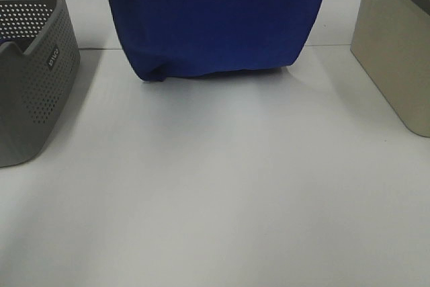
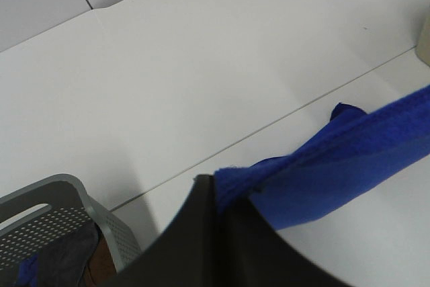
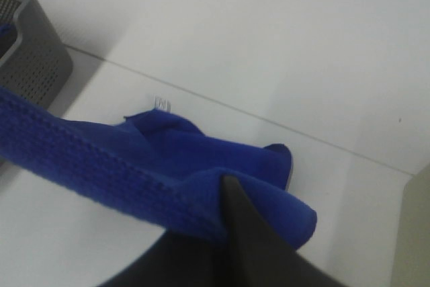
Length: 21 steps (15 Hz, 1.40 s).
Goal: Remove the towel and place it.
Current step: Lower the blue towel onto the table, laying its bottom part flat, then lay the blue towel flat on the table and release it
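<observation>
Both jaws tight on towel edge, wide table beneath.

The left gripper is closed, its dark fingers pressed together on one end of the top edge of the towel. That edge runs taut away from the fingertips. The right gripper is clamped in the same way. Its fingers meet on the towel's stitched edge at the other end, and a bunched corner pokes out just past the tip. Both wrists hang well above the worktop and are tilted to look down along the towel, so the towel's top edge stretches between them. In the high view, both arms lie beyond the point where the towel runs out of the picture.
</observation>
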### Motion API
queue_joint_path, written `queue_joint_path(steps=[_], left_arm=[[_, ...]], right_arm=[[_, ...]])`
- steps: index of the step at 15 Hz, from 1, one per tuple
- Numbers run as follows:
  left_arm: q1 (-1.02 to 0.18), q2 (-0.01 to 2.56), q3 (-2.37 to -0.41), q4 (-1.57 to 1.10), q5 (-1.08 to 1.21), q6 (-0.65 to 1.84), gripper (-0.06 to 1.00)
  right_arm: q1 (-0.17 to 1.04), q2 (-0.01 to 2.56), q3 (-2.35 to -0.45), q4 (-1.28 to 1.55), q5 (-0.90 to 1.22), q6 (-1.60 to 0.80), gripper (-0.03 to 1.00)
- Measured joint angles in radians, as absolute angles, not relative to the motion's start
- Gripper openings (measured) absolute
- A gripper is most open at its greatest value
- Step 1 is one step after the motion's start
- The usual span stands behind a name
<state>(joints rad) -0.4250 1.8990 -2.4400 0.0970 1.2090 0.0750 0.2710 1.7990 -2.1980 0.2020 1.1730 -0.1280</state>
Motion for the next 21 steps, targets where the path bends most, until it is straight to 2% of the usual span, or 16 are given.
queue_joint_path(steps=[3, 6, 11, 12, 15, 16, 17, 21], left_arm=[[-0.425, 1.852, -2.361, 0.029, 1.212, 0.077, 0.00], [-0.425, 1.760, -2.164, -0.017, 1.216, 0.077, 0.00], [-0.425, 1.568, -1.915, -0.124, 1.216, 0.113, 0.00], [-0.426, 1.507, -1.780, -0.171, 1.213, 0.123, 0.00], [-0.427, 1.440, -1.555, -0.237, 1.205, 0.123, 0.00], [-0.427, 1.440, -1.555, -0.237, 1.205, 0.123, 0.00], [-0.427, 1.380, -1.437, -0.267, 1.200, 0.124, 0.00], [-0.431, 1.266, -1.337, -0.290, 1.194, 0.124, 0.00]], right_arm=[[0.271, 1.799, -2.198, 0.206, 1.219, -0.129, 0.02], [0.271, 1.773, -2.150, 0.209, 1.219, -0.129, 0.02], [0.271, 1.590, -1.889, 0.225, 1.219, -0.129, 0.02], [0.271, 1.527, -1.813, 0.232, 1.219, -0.129, 0.02], [0.272, 1.407, -1.631, 0.252, 1.219, -0.128, 0.02], [0.272, 1.407, -1.631, 0.252, 1.219, -0.128, 0.02], [0.274, 1.351, -1.527, 0.266, 1.219, -0.123, 0.02], [0.276, 1.254, -1.339, 0.329, 1.217, -0.104, 0.02]])
